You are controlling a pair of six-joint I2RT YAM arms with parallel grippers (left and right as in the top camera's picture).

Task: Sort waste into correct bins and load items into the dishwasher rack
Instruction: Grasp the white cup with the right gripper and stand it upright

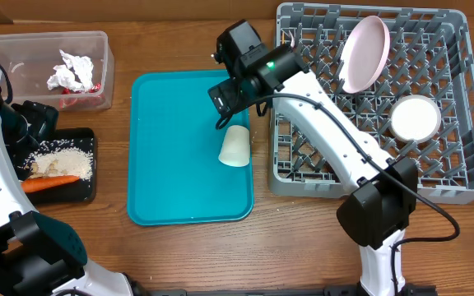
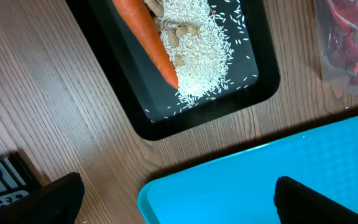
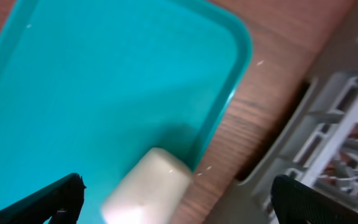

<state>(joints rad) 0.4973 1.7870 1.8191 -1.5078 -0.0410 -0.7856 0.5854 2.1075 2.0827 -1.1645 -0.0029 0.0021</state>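
At the near left of the wooden bench [image 1: 286,247], the left jaws stand wide apart and empty, above the wood between the shallow black rectangular plastic tray [image 2: 216,112] and the rim of the flat teal plastic tray [image 2: 241,180]. In the black tray an orange carrot stick [image 2: 148,37] lies against a heap of white rice grains [image 2: 197,56] with beige nuts [image 2: 182,31] on it.

Further in, the right jaws are spread wide near the teal tray's right edge, gripping nothing. The small white cup [image 3: 148,186] lies on its side between the two fingers, clear of both.

To its right stands the large square grey plastic grid rack [image 1: 459,173], holding a round pale pink plate [image 1: 364,53] on edge and a small white bowl [image 1: 415,117].

At the far left, the deep clear plastic rectangular tub [image 1: 23,49] holds crumpled white tissue [image 1: 71,70] and a small red shiny wrapper [image 1: 95,86].
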